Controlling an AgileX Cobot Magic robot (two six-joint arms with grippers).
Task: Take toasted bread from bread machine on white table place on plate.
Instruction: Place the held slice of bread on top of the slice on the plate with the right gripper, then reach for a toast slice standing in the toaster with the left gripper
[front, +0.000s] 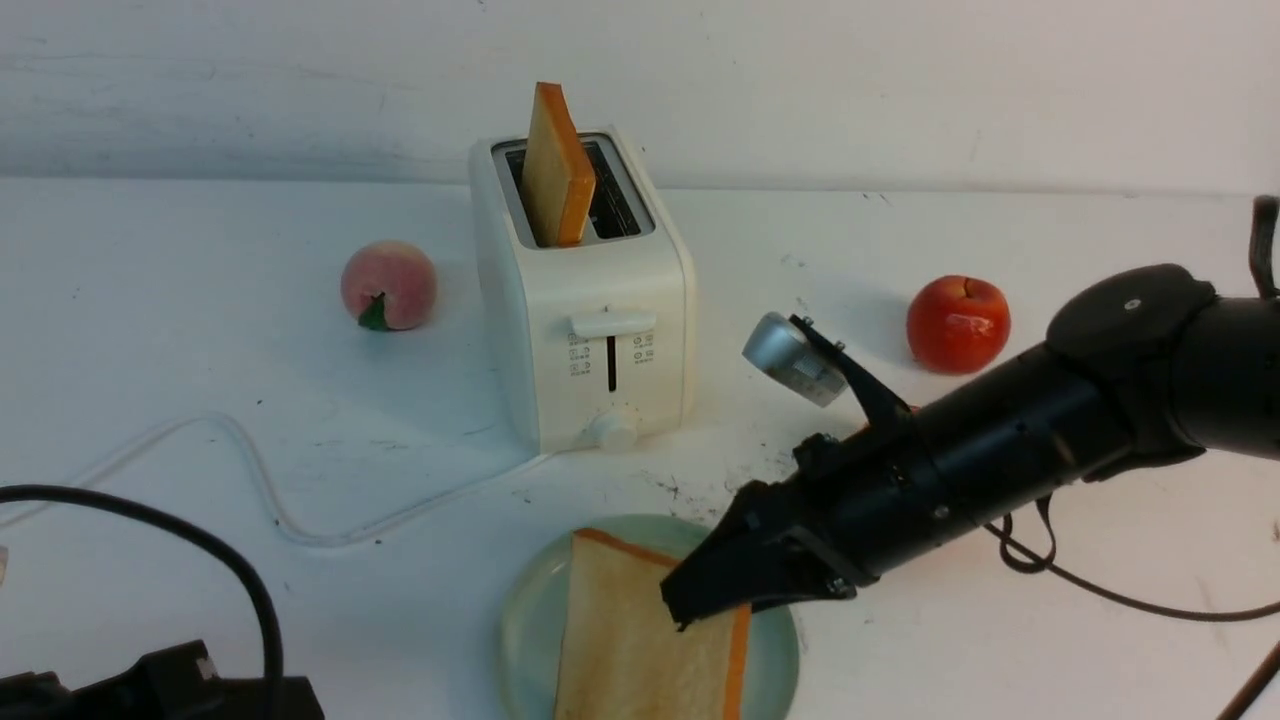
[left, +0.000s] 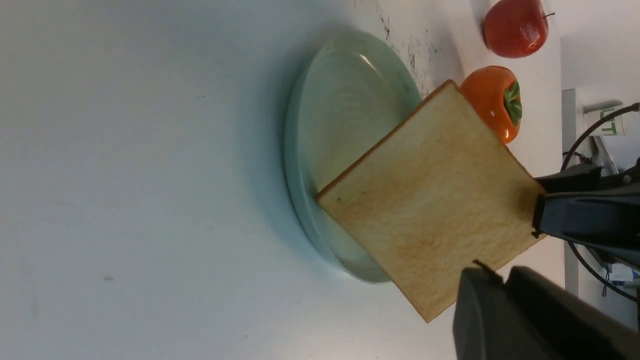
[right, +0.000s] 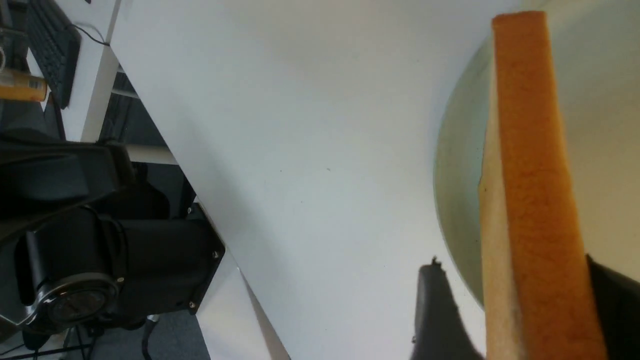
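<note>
The jaws of the right pincer (right: 512, 265) are held apart on either side of one toast slice (front: 640, 640), with a gap left between one finger and the bread. The slice is seen tilted over the pale green plate (front: 530, 620), its pale face turned up. By the left pincer (left: 500, 270), blurred in its wrist view, nothing is gripped; whether its tips are met or slightly parted cannot be told. Beyond the plate, a second toast slice (front: 552, 175) is held upright in the left slot of the white toaster (front: 610, 300) (its crust rising well above the top). The toaster is flanked on the tabletop (front: 350, 620) by a peach (front: 389, 285) at left and a red apple (front: 958, 325) at right.
</note>
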